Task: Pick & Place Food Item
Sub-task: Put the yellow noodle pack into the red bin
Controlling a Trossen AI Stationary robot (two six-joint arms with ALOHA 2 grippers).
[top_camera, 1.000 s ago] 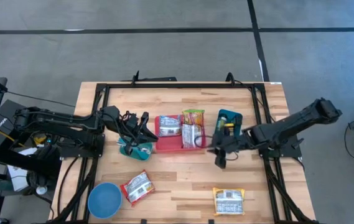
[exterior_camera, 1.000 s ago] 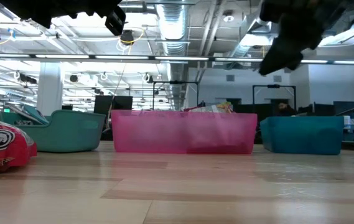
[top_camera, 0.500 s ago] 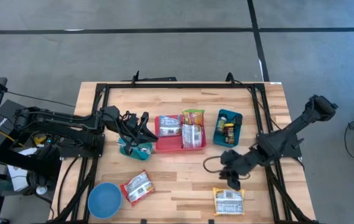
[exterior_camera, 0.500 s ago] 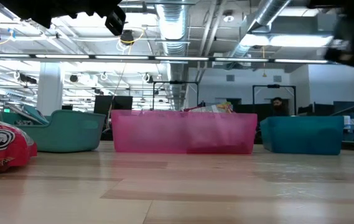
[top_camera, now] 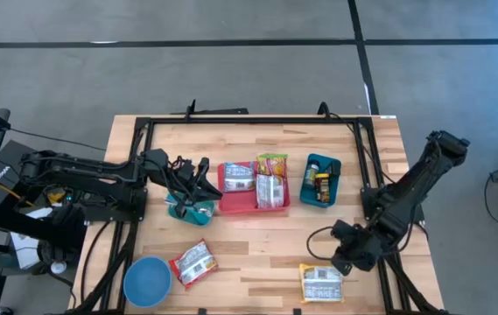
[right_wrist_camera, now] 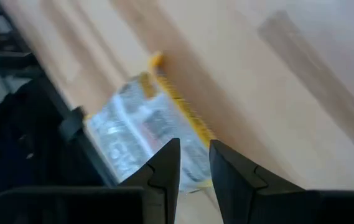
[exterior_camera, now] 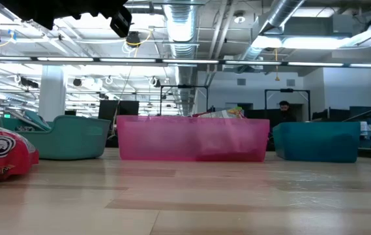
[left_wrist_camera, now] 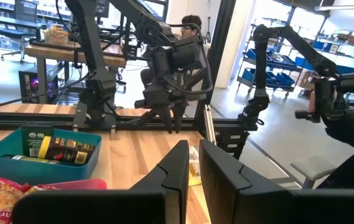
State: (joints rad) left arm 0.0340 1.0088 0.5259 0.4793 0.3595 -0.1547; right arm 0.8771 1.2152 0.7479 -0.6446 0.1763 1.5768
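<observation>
My right gripper (top_camera: 343, 260) hangs over the front right part of the table (top_camera: 257, 258), just above and beside the yellow-edged food packet (top_camera: 321, 283), which lies flat on the wood near the front edge. In my right wrist view the same packet (right_wrist_camera: 145, 134) sits right past my fingertips (right_wrist_camera: 164, 163), silver face with a yellow border, nothing between the pads. Jaws are only a narrow slot apart, holding nothing.

My left gripper (top_camera: 203, 178) waits over the left-middle of the table, above the teal bowl-shaped bin (top_camera: 189, 208), next to the pink tray (top_camera: 241, 208). In my left wrist view its fingers (left_wrist_camera: 178, 168) are nearly together with a thin gap, empty.

Pink tray holds two packets: a white-and-red one (top_camera: 239, 176) and a silvery one (top_camera: 270, 190). An orange-green snack bag (top_camera: 272, 164) leans at its far edge. Right of it, apart, the small teal bin (top_camera: 321, 179) has bottles and small items in it.

Front left: a blue bowl (top_camera: 147, 281) with a red-edged packet (top_camera: 193, 263) just beside it, touching or nearly so, cannot tell.

Low view shows the pink tray (exterior_camera: 192, 138) centre, teal bin (exterior_camera: 317, 141) to its right, green bin (exterior_camera: 72, 138) to its left, red packet (exterior_camera: 2, 154) at the left edge. A person sits in the room behind the table.
</observation>
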